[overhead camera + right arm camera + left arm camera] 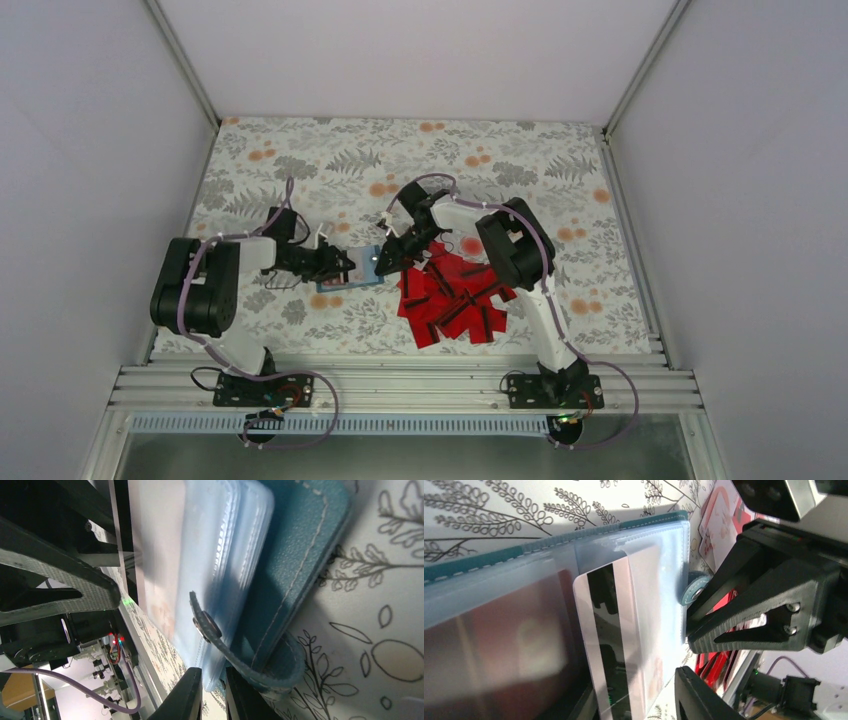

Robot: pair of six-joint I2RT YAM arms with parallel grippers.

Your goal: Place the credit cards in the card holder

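Evidently the right gripper [212,687] is clenched on the floppy card holder [300,555] at its tab edge; left gripper [338,265] hold cannot be told; stiff, slick card [619,645] likely needs edge grip

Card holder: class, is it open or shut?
Open: the card holder shows clear pockets, a striped card partly in one, snap tab unfastened.

Lab cell: white walls [80,120], aluminium rail [400,385]

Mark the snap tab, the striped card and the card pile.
snap tab [206,626]: right wrist view, on its stud.
striped card [606,645]: left wrist view, on its stripe.
card pile [455,300]: top view, its middle.
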